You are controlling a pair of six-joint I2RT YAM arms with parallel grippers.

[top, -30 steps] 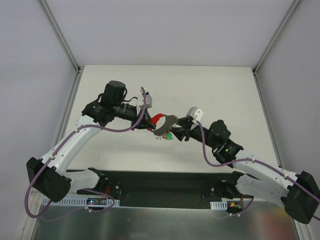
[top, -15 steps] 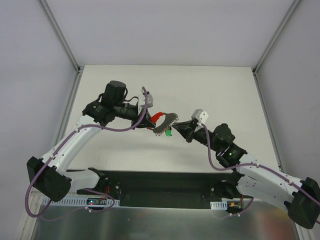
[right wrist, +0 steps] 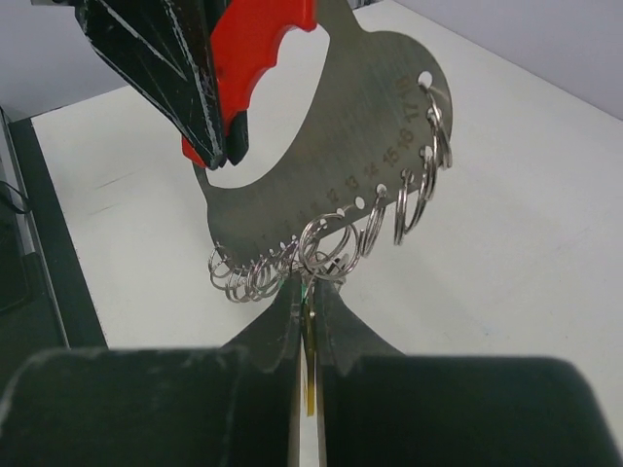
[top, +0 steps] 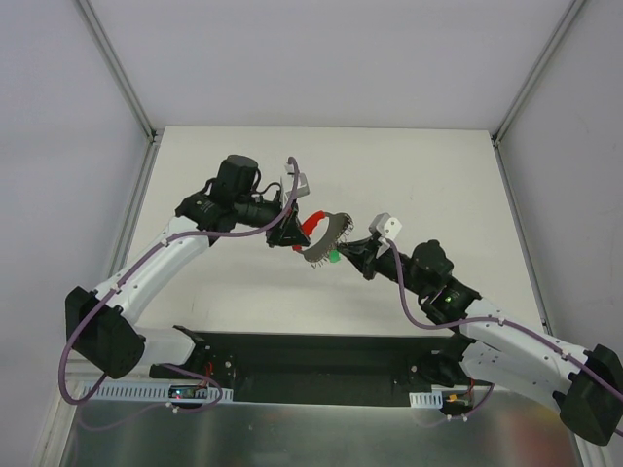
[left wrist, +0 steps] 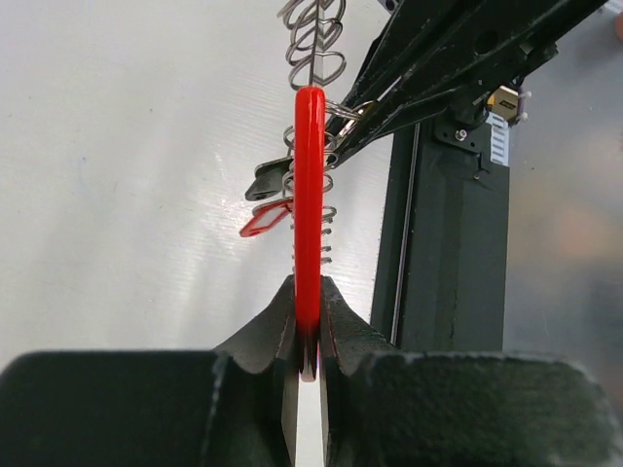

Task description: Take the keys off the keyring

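- left gripper (left wrist: 310, 336) jaws pinch red handle (left wrist: 310, 195) — brace it.
- right gripper (right wrist: 308, 311) jaws pinch yellow key (top: 333, 256), plate's (right wrist: 360, 146) 6 o'clock — we wind it off its keyring (right wrist: 326, 251).

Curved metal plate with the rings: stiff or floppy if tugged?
Probably stiff: the plate shows no sag though the left tool pinches only its red handle. The rings hang loose, so they likely swing and rattle. Looks thin, probably light.

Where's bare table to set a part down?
Bare: far table strip beyond the ring plate, and the near-middle patch between the arms, ahead of the black rail. Crowded: centre, where left gripper holds that plate and right gripper pinches a key on it.
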